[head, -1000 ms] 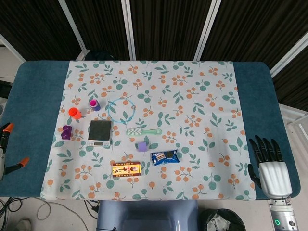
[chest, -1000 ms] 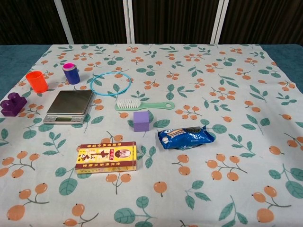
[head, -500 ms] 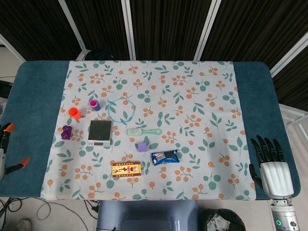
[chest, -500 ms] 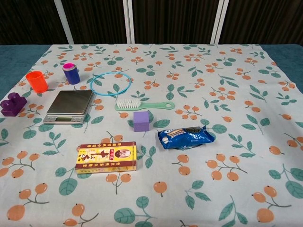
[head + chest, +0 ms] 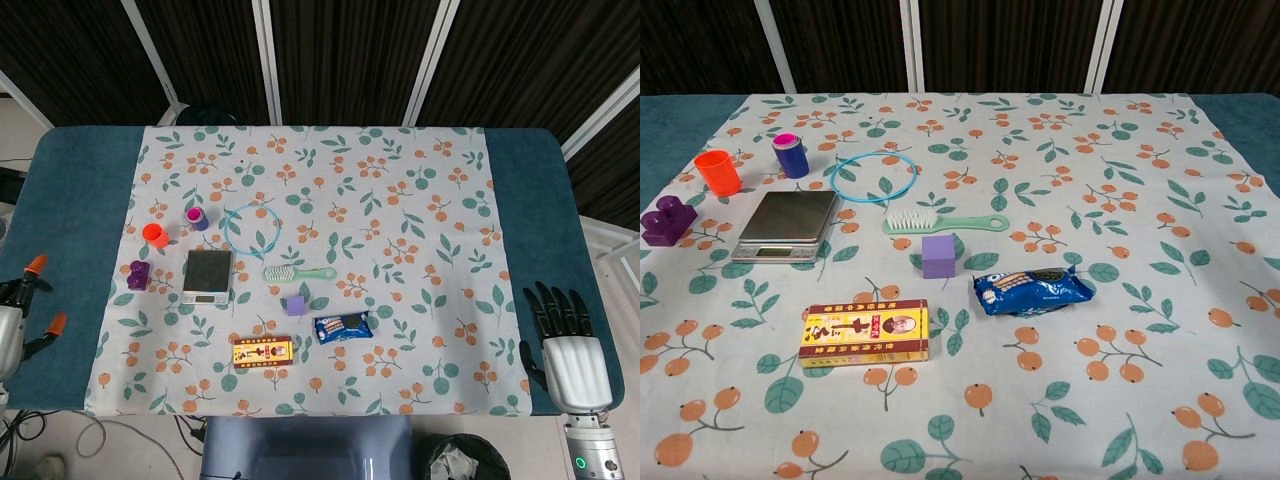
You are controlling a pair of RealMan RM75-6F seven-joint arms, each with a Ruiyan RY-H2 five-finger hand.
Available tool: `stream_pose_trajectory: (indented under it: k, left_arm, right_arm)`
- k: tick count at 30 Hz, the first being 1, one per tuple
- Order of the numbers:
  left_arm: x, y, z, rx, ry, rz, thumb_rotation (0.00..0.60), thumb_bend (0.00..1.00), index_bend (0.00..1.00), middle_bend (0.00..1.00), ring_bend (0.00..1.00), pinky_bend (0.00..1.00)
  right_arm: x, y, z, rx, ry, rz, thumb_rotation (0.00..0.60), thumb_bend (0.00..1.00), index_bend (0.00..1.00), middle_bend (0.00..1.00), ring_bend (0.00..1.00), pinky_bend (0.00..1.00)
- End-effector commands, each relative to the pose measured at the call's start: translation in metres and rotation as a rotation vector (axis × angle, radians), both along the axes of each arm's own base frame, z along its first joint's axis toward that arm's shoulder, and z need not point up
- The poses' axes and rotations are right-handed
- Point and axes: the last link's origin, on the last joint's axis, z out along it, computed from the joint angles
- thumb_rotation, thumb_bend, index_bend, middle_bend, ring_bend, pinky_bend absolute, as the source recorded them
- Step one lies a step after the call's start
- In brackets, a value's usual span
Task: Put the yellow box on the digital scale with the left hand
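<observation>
Near the front edge of the floral cloth point(image 5: 1110, 120) our yellow box point(image 5: 866, 333) lies flat, well apart from our left hand point(image 5: 12, 322), which is over the table's left end; part of its silver palm shows, and its orange-tipped fingers are spread apart and holding nothing. Our right hand point(image 5: 566, 345) rests at the near right corner, fingers straight and apart, holding nothing. Farther back and left of the box stands the digital scale point(image 5: 786, 224), its platform bare, just left of a green brush point(image 5: 944, 222).
</observation>
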Motion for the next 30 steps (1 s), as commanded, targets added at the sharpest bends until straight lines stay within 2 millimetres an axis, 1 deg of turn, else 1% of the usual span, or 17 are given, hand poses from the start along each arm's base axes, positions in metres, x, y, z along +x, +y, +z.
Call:
stream_pose_trajectory:
  k: [1,4,6,9,12,15,23,30]
  left_arm:
    - [0.008,0.008,-0.010,-0.076,0.057,-0.025,0.600,0.51,0.07,0.74,0.67,0.68]
    - [0.017,0.019,-0.018,-0.146,0.096,-0.036,0.600,0.61,0.09,0.82,0.74,0.72]
    - [0.023,0.026,-0.025,-0.203,0.128,-0.046,0.600,0.66,0.10,0.85,0.76,0.73]
    - [0.029,0.039,-0.037,-0.296,0.166,-0.037,0.600,0.68,0.11,0.85,0.77,0.73]
    - [0.032,0.051,-0.049,-0.381,0.218,-0.008,0.600,0.69,0.11,0.85,0.77,0.73]
    - [0.032,0.058,-0.061,-0.437,0.248,0.022,0.600,0.69,0.11,0.85,0.77,0.73]
    - [0.029,0.067,-0.090,-0.517,0.273,0.043,0.600,0.69,0.14,0.85,0.77,0.73]
    - [0.029,0.070,-0.110,-0.570,0.310,0.020,0.600,0.69,0.14,0.85,0.77,0.73]
  right_arm:
    - [0.000,-0.001,-0.001,0.003,0.002,-0.002,0.600,0.51,0.03,0.07,0.06,0.01]
    - [-0.001,-0.001,-0.003,0.008,0.005,-0.004,0.600,0.51,0.03,0.07,0.06,0.01]
    - [-0.001,-0.002,-0.003,0.009,0.006,-0.006,0.600,0.51,0.03,0.07,0.06,0.01]
    - [-0.001,-0.002,-0.003,0.008,0.007,-0.009,0.600,0.51,0.03,0.07,0.06,0.01]
    - [-0.002,-0.002,-0.002,0.005,0.006,-0.010,0.600,0.51,0.03,0.07,0.06,0.01]
    - [-0.002,-0.002,-0.002,0.006,0.007,-0.011,0.600,0.51,0.03,0.07,0.06,0.01]
    - [-0.003,-0.002,-0.003,0.010,0.008,-0.015,0.600,0.51,0.03,0.07,0.06,0.01]
    - [-0.003,-0.003,-0.003,0.008,0.009,-0.014,0.600,0.51,0.03,0.07,0.06,0.01]
